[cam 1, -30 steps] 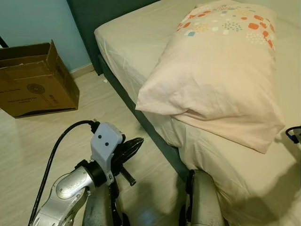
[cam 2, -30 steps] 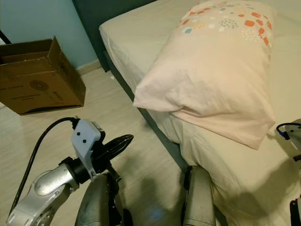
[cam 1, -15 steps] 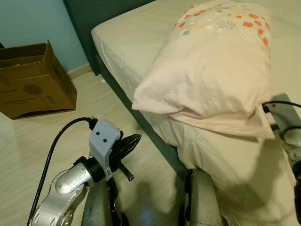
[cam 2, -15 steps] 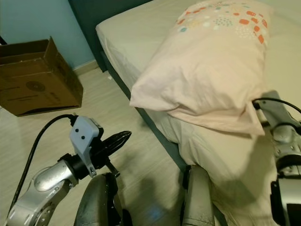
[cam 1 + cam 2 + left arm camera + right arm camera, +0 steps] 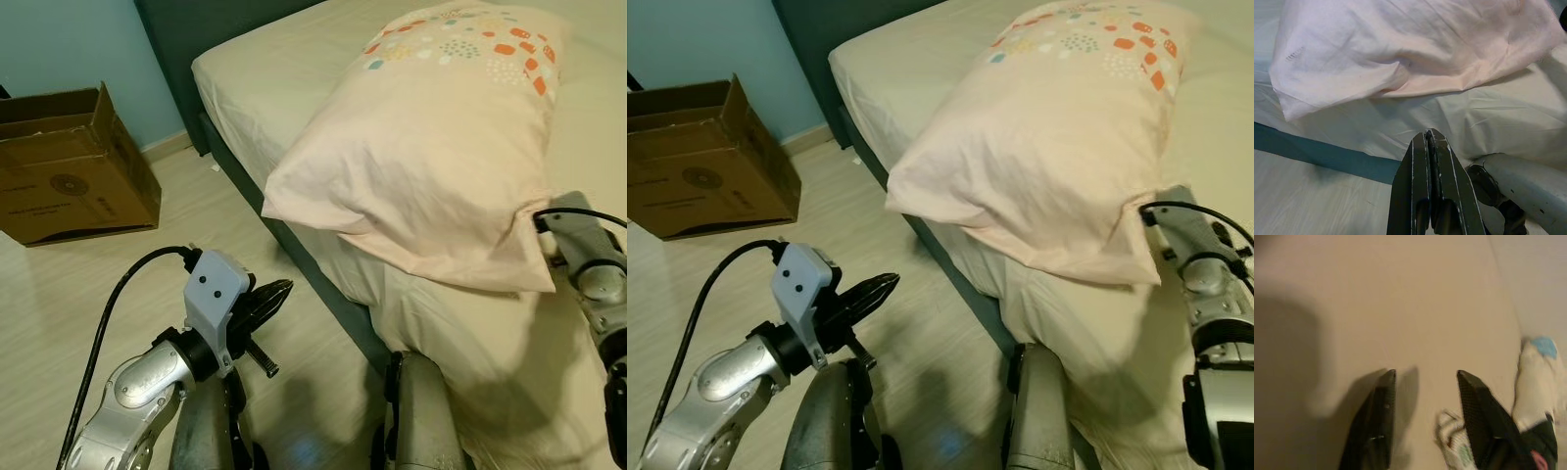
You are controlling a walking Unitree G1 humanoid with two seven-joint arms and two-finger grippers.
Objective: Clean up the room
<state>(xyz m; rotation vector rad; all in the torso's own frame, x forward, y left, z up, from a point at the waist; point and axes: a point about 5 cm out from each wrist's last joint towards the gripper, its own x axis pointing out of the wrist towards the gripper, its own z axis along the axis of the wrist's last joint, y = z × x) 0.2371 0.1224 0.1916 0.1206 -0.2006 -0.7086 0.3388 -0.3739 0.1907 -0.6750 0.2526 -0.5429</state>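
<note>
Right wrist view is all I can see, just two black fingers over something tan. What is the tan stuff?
Observer: It is a beige bed sheet. The right gripper is open above it, with its arm next to a big pale pink pillow with coloured spots.
Operator: Where's my other arm?
Observer: The left gripper is shut, high over the wooden floor beside the dark-framed bed.
Operator: Anything on the floor to tidy?
Observer: An open brown cardboard box sits by the blue wall, to the robot's left.
</note>
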